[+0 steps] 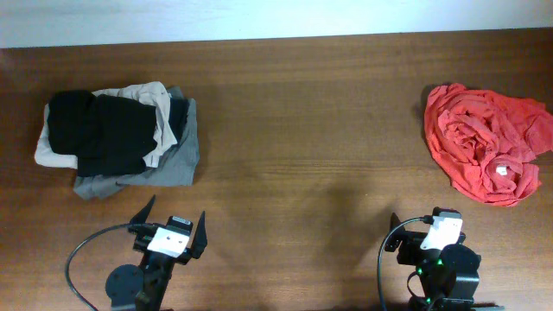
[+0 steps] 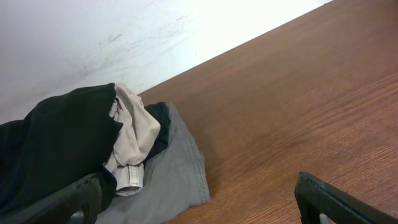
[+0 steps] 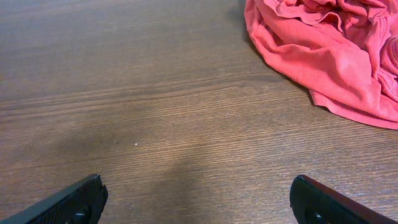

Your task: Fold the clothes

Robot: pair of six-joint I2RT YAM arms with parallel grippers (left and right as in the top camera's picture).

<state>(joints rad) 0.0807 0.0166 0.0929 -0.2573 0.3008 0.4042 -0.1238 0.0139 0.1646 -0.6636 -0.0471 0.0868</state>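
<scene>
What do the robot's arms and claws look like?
Both arms are black with looping black cables. The left gripper and right gripper each have two black pointy fingers and a white block on top. The right arm shows tiny green lights.

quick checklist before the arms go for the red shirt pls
1. Left tool open and empty: ok.
2. Right tool open and empty: ok.
3. Crumpled red-orange cotton T-shirt in view with nothing lying on it: ok.
4. Shirt spread flat, ready to fold: not ok, it is bunched in a heap at the right of the table.
5. Bare brown wooden table for spreading, between the shirt and the stack of black, beige and grey garments: ok.
6. Sleeves and collar located: cannot tell, only the small white tag stands out in the folds.
</scene>
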